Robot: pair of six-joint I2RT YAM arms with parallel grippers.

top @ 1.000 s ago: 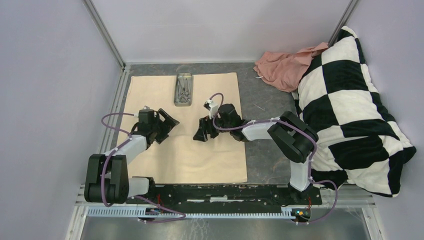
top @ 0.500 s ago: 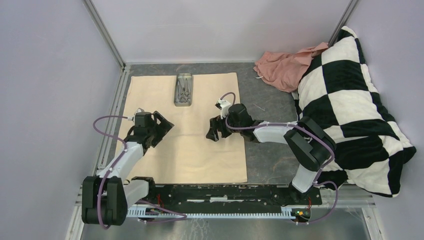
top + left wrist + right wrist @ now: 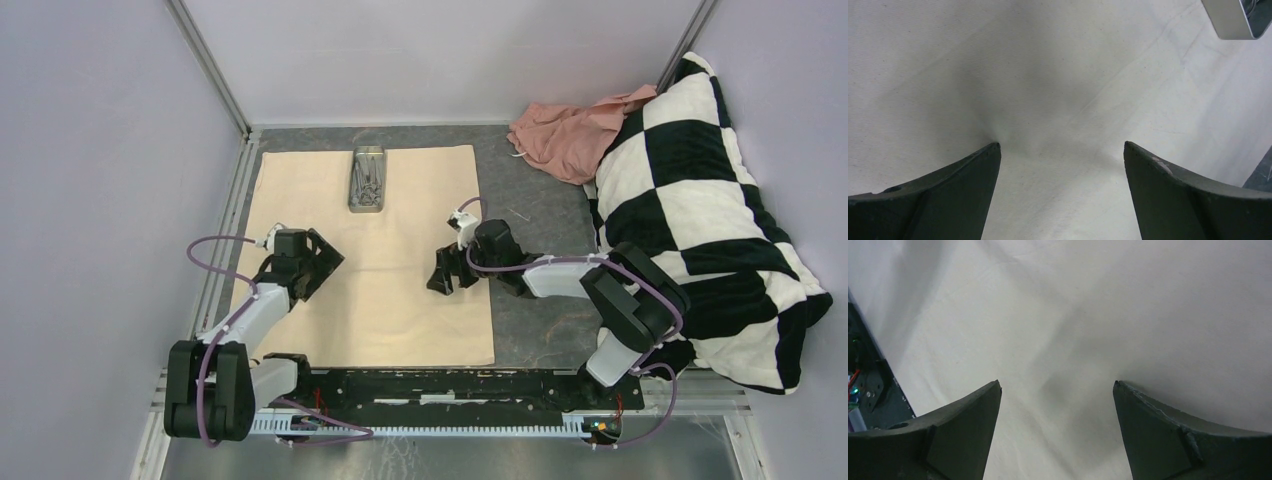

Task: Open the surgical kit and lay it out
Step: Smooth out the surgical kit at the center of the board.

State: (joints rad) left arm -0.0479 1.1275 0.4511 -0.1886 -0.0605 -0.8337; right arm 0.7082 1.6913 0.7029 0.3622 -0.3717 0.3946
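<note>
Gaping wide and empty, the left gripper (image 3: 318, 268) and right gripper (image 3: 446, 272) sit low over the flat cloth wrap (image 3: 400, 310) at frame centre. The steel tray (image 3: 367, 205), holding the instruments (image 3: 369, 185), rests at the wrap's upper edge. A checkered pillow (image 3: 700, 210) lies on the right of the grey table (image 3: 530, 300).

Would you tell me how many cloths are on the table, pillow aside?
2. The beige cloth wrap lies spread flat at centre-left, bearing the steel tray; a crumpled pink cloth sits far right against the checkered pillow. Others could be hidden under the pillow.
</note>
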